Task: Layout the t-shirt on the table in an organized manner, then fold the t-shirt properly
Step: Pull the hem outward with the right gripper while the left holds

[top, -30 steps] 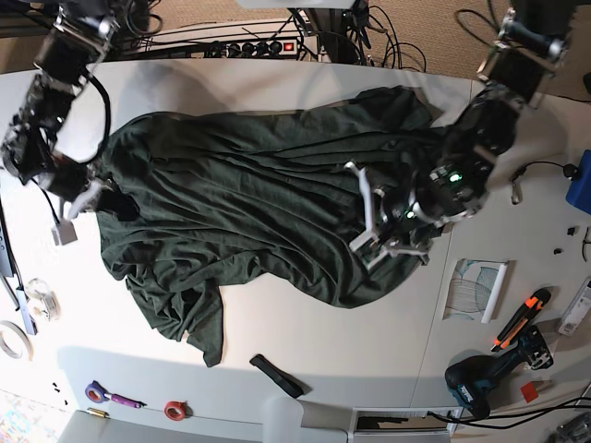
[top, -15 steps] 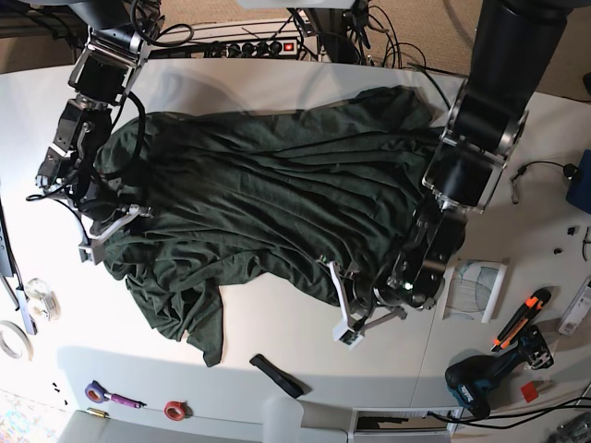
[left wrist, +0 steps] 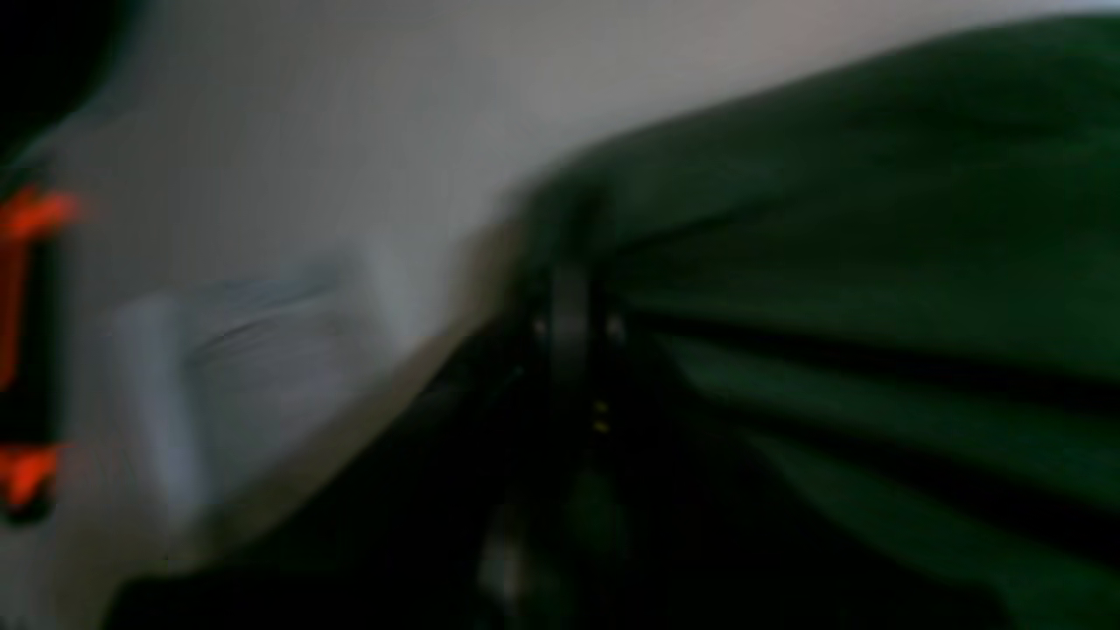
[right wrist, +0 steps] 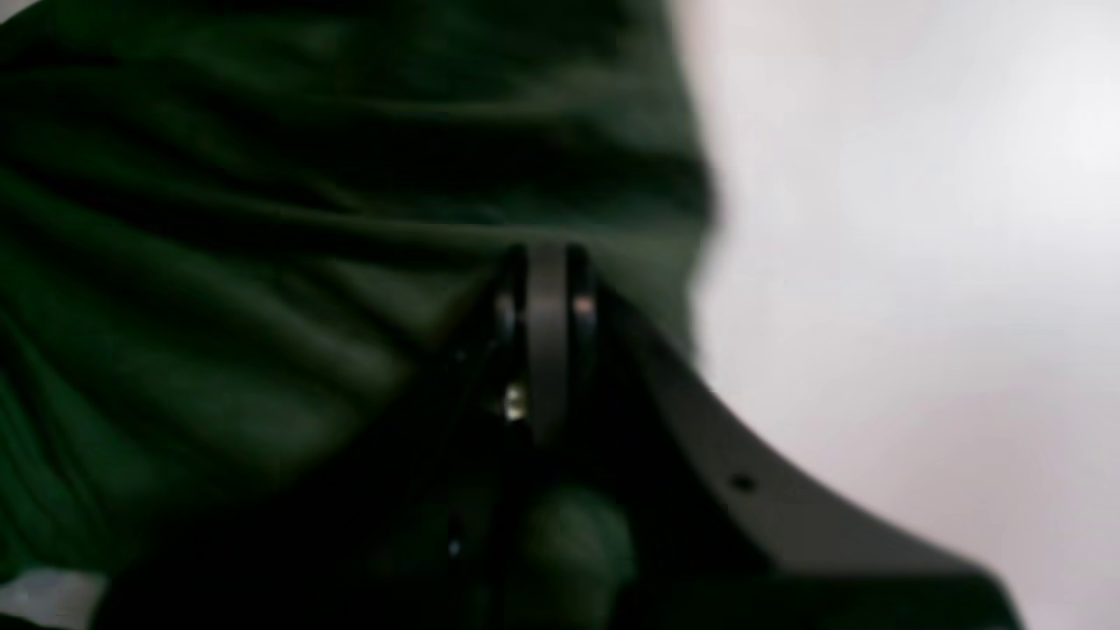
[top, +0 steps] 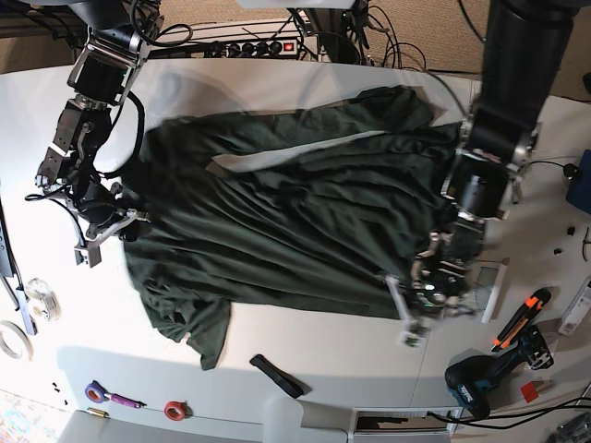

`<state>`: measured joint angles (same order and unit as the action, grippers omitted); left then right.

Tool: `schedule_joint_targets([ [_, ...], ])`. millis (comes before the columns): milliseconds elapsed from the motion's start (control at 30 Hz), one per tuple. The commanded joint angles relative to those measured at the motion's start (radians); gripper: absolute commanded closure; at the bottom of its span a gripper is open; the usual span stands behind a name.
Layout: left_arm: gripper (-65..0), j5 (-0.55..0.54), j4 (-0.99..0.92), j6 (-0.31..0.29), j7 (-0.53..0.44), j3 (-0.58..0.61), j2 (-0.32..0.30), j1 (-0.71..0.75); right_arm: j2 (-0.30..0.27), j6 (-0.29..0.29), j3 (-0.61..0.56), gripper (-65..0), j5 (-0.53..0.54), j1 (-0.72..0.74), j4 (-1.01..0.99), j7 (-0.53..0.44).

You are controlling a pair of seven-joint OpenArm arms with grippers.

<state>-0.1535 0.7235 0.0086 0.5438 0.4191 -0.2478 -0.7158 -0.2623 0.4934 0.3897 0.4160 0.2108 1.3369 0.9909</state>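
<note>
The dark green t-shirt [top: 286,221] lies spread across the white table [top: 305,346], stretched between my two arms, with one sleeve [top: 199,332] hanging toward the front left. In the base view my left gripper [top: 409,317] sits at the shirt's front right edge. The blurred left wrist view shows its jaws together on the green cloth [left wrist: 857,227]. My right gripper [top: 104,235] is at the shirt's left edge. In the right wrist view its jaws are pressed together with shirt fabric [right wrist: 262,262] bunched around them.
A pale printed sheet [top: 478,288] lies just right of my left gripper, with an orange-black cutter [top: 522,318] and a drill [top: 485,383] beyond it. A black strip [top: 277,374] lies at the front. Tape rolls [top: 14,340], red tape [top: 174,409] and a purple pen [top: 111,397] sit front left.
My left gripper has moved right and toward the front, dragging the shirt's edge with it, so the cloth is now pulled wider and flatter. My right gripper stayed at the left edge.
</note>
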Motion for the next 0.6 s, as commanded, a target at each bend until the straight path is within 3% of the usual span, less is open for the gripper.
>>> schedule_joint_targets([
  [0, 0.0, -0.008, 0.014, 0.002, -0.028, -0.003, -0.004, -0.038, -0.015, 0.003, 0.001, 0.0, 0.021, 0.028, 0.017, -0.029],
  [67, 0.0, -0.038, 0.014, -0.003, -0.029, -0.003, -0.013, -0.037, -0.015, 0.003, 0.001, 0.0, 0.034, 0.037, 0.017, -0.031],
  [300, -0.8, -0.140, 0.014, -0.125, -0.029, -0.003, -0.007, -0.037, -0.015, 0.015, -0.005, 0.0, 0.118, 0.122, 0.017, -0.079],
  [333, -3.2, -0.139, 0.014, -0.143, -0.029, -0.003, -0.003, -0.037, -0.014, 0.016, -0.011, -2.9, 0.118, 0.143, 0.017, -0.090],
  [400, -6.5, -0.139, 0.014, -0.182, -0.029, -0.003, 0.006, -0.037, -0.014, 0.016, -0.034, -16.7, 0.110, 0.187, 0.017, -0.102],
  [433, -7.2, -0.139, 0.014, -0.195, -0.028, -0.003, 0.010, -0.037, -0.014, 0.008, -0.052, -20.3, 0.099, 0.208, 0.016, -0.109],
  [567, -8.0, -0.143, 0.014, -0.220, -0.029, -0.003, 0.024, -0.037, -0.014, -0.076, -0.174, -20.4, -0.026, 0.298, -0.068, -0.182],
])
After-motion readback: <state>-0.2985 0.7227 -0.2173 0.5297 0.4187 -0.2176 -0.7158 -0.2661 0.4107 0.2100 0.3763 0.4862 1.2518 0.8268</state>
